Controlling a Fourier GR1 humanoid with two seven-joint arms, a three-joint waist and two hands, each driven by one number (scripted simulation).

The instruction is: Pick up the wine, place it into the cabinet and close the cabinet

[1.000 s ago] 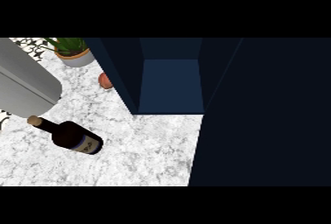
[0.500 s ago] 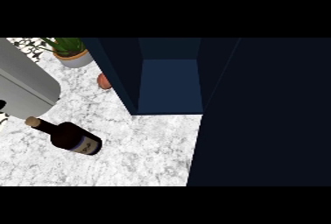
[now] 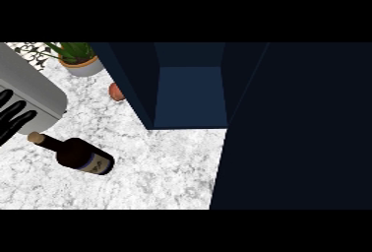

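**Left hand enters frame beside the bottle neck; wine not yet grasped**

Change noted: the black fingers of the left hand (image 3: 13, 117) now show at the left edge of the frame, where half a second ago only a black fingertip was in view. The wine (image 3: 78, 154) itself has not shifted against the marble pattern over the last second. We read this as the reach stage: the hand is closing in on the bottle, and the pick-up has not begun.

Fingers: roughly straight and spread apart, pointing toward the upper right, holding nothing. Their lower tips sit just beside the cork end of the bottle; we cannot tell whether they touch it. The right hand does not show in this view.

Task object: the wine stands upright on the desk (image 3: 167, 172), lower left of the frame, neck toward the upper left, label toward the lower right. It is well apart from the cabinet.

Containers:
- cabinet (image 3: 190, 96), upper centre: open, interior blue, nothing visible inside. Its door (image 3: 298, 128) fills the right side of the frame.
- pot (image 3: 85, 67), upper left: holds a green plant.
- A small reddish object (image 3: 116, 91) sits on the desk against the cabinet's left wall; identity unclear.

Remaining, in our judgement: grasp, placement, door closing.
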